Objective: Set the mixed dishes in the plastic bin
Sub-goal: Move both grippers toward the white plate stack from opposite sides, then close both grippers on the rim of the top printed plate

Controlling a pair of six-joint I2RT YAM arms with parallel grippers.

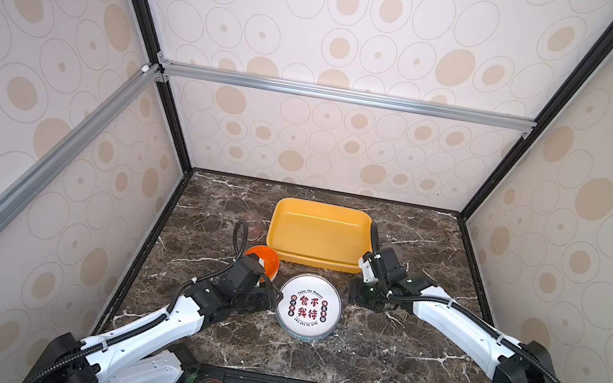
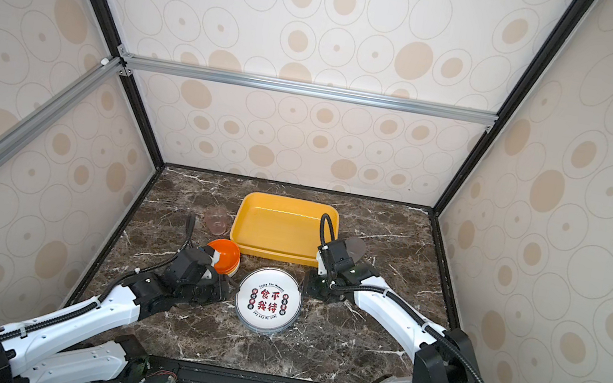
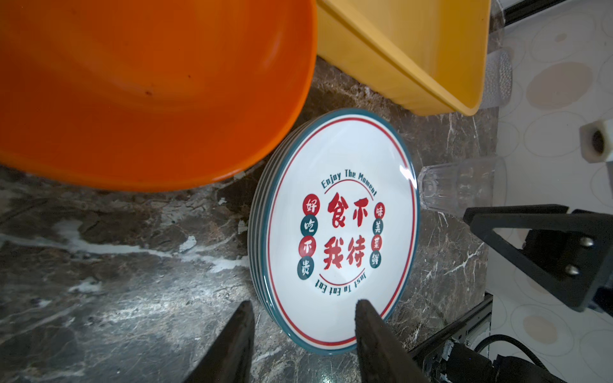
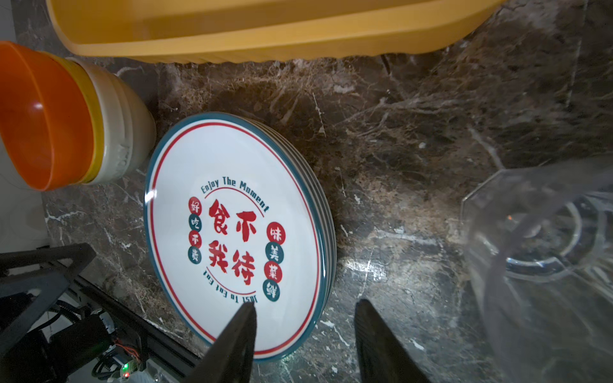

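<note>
Tools: the left gripper (image 3: 303, 303) has its jaws part-way apart, one finger over the top plate and the other just off the edge of the stack. The right gripper (image 4: 305, 306) mirrors this on the opposite side. Both are still above the stack, so neither grips the plates yet.

The plates (image 1: 308, 306) sit in one stack, several high, flat on the bench at centre toward the front edge, between the two grippers. The bowls (image 4: 43, 116), orange, yellow and cream, are nested just beside the plates toward the left edge. The left arm partly covers them in both top views. The bin (image 1: 312, 261) stands at centre toward the back edge, just behind the plates, with nothing seen in it.

Step, as judged: a two-arm pickup of the plates, still on the approach. Next, both sides should close evenly on the rim, lift level, clear the bin's near wall and lower flat. A lopsided lift would probably slide the upper plates.

Poorly seen:
- The pink cup (image 1: 252, 222) is faint, near the bin's left wall.
- The grey cup (image 2: 354, 247) is half behind the right arm.
- The clear cup (image 4: 530, 232) is near the right gripper, cut by the frame, and not found in the top views.
</note>
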